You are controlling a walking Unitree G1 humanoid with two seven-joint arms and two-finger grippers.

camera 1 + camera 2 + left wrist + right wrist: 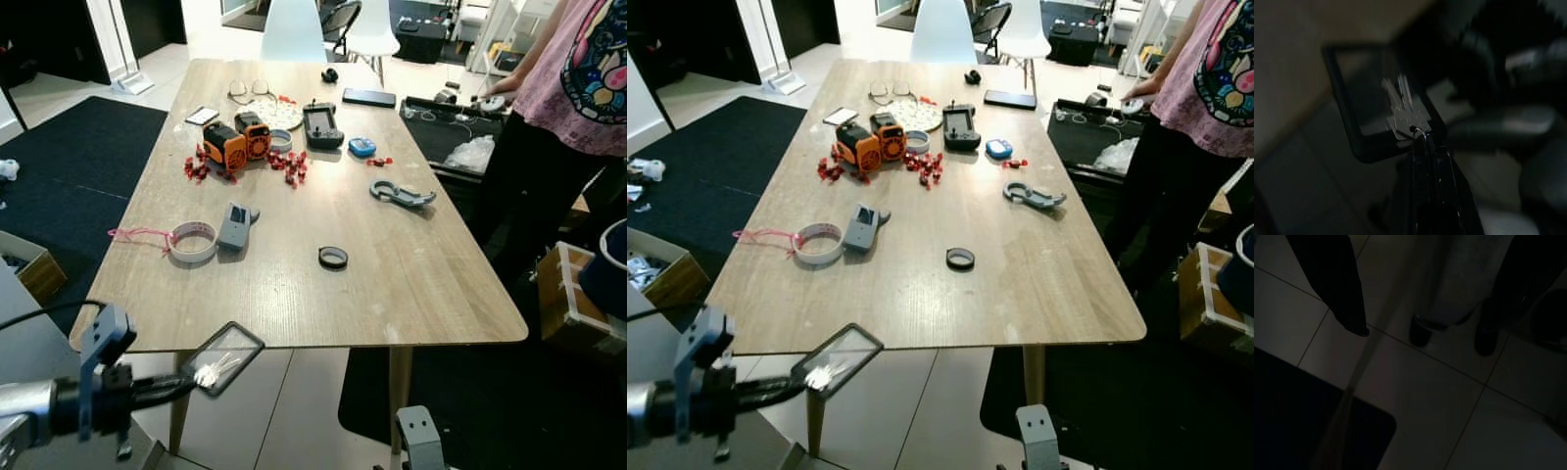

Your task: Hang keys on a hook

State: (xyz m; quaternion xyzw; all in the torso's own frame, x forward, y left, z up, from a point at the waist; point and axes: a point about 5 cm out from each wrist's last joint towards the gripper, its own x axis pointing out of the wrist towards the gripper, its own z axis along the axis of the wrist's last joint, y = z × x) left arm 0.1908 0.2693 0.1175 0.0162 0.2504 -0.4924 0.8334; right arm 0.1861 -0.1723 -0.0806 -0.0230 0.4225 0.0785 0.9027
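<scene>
Just off the near edge of the wooden table [294,304], my left gripper [179,388] is shut on the ring of a small bunch of silver keys [209,372]. A black-framed clear rectangular tag [227,356] hangs with the keys and sticks out past my fingertips. In the left wrist view the keys [1400,105] lie against the tag [1349,112] just beyond my closed left gripper [1427,147]. The right gripper [1449,318] hangs low over the tiled floor with its dark fingers [1339,289] spread apart and nothing between them.
The table holds orange devices [238,140], red clips [290,164], tape rolls [194,240], a black ring [333,258] and a controller [322,125]. A person in a pink shirt [578,69] stands at its right side. White chairs [293,31] stand at the far end, a cardboard box [24,264] at left.
</scene>
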